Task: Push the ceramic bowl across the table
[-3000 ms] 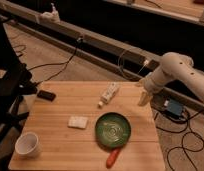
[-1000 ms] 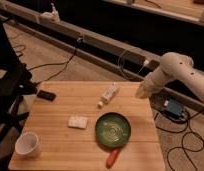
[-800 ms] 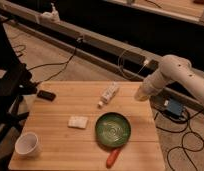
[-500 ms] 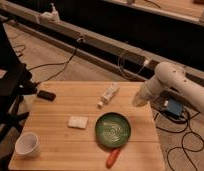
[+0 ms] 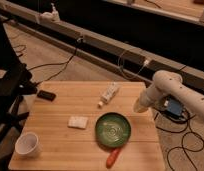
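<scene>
Nearest me, at the front edge of the table (image 5: 55, 150), a small orange-red object (image 5: 112, 157) lay just in front of the ceramic bowl (image 5: 113, 130), close enough that I could not say whether they touched. A white cup (image 5: 27, 145) stood upright at the front left corner. The bowl sat right of centre in the table's front half, with a pale block (image 5: 78, 122) just to its left. Beyond the bowl and to its right, the gripper (image 5: 140, 106) hung low at the table's right edge, near the bowl but apart from it; its grasp I could not make out. The white arm (image 5: 165, 85) reached in from the right, bent at a rounded joint and slanted down to the gripper. Further back lay a white bottle (image 5: 109, 93) on its side and a flat black object (image 5: 46, 95) at the far left edge.
</scene>
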{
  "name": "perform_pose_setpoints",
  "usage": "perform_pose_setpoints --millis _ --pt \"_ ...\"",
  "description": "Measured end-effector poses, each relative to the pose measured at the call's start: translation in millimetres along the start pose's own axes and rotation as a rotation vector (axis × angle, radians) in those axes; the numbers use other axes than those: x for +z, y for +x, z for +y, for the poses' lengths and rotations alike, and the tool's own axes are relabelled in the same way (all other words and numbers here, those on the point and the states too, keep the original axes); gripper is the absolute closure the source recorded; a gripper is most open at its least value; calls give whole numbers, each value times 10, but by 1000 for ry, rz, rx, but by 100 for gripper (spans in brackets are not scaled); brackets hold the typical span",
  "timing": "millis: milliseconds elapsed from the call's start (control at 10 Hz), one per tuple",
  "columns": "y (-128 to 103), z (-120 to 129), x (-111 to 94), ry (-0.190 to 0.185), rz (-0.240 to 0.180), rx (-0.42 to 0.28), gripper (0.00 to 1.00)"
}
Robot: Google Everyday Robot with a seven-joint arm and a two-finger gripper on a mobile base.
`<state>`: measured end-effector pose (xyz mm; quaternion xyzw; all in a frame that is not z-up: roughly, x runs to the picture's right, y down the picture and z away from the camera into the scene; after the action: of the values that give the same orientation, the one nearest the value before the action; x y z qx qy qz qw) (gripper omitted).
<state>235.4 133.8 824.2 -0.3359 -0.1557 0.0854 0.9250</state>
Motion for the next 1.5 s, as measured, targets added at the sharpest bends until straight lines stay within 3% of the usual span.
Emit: perform_pose_setpoints --millis 300,600,800,1100,1500 --pt "169 133 163 -44 17 49 100" --pt "94 395 359 -121 -4 64 100" --pt "-25 605 522 -189 -18 51 100" --pt "-220 769 695 -254 -28 8 100" --pt "-720 806 706 -288 -64 -101 100"
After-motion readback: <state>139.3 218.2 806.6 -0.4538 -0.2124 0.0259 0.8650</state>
